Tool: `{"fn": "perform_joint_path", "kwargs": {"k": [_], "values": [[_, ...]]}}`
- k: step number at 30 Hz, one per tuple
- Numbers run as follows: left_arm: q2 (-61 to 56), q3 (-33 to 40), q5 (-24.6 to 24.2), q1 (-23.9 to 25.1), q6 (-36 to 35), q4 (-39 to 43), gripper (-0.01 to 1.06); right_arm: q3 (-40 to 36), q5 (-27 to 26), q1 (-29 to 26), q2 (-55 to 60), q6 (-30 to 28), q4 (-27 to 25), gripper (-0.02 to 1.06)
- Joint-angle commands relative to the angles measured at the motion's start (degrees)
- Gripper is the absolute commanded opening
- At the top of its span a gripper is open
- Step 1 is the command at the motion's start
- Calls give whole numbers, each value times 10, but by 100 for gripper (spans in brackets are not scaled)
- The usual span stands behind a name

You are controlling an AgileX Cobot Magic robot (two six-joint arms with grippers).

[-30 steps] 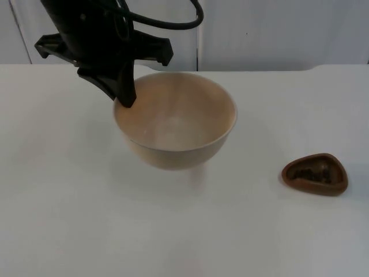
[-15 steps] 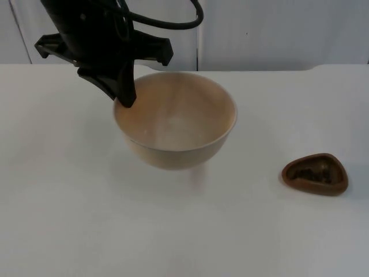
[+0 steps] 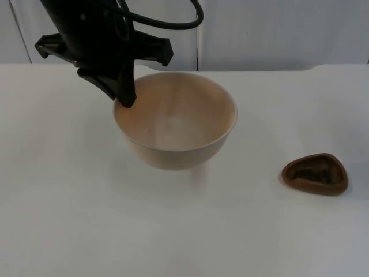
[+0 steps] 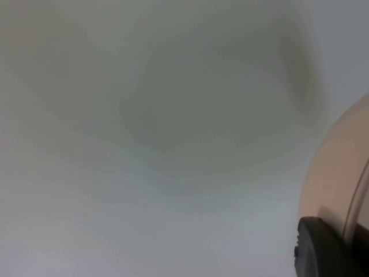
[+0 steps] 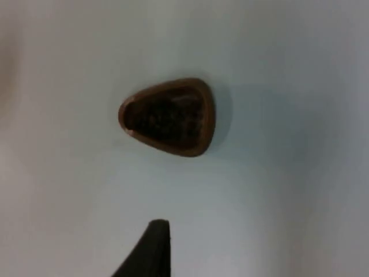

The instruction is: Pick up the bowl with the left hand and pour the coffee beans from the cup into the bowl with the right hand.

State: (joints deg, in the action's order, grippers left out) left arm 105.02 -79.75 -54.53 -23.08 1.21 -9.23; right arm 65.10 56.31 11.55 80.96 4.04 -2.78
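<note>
The left tool pinches the bowl rim; the right tool's state I cannot tell; it should grip the cup squarely.

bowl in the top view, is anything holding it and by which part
The left gripper holds the beige bowl by its rim, on the side nearest the left arm.

Soft, even light falls on the white table. The bowl casts a faint shadow beneath. Both wrist views look hazy and unfocused.
</note>
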Motion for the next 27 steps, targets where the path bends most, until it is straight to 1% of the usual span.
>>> {"fn": "perform_joint_path", "kwargs": {"k": [1,3,7,11,16,22,27], "values": [[-3,-5,-2,-3,1,-7,0,9,-16,10,20,13,10,99],[-3,-5,0,-3,2,-7,0,18,-19,22,54,26,28,99],[-3,-5,0,-3,3,-7,0,29,-25,25,98,32,28,99],[-3,-5,0,-3,3,-7,0,32,-55,24,159,41,28,99],[-3,-5,0,-3,3,-7,0,32,-82,24,199,43,28,99],[-3,-5,0,-3,3,-7,0,32,-95,24,233,43,28,98],[-3,-5,0,-3,3,-7,0,32,-108,24,261,43,28,94]]}}
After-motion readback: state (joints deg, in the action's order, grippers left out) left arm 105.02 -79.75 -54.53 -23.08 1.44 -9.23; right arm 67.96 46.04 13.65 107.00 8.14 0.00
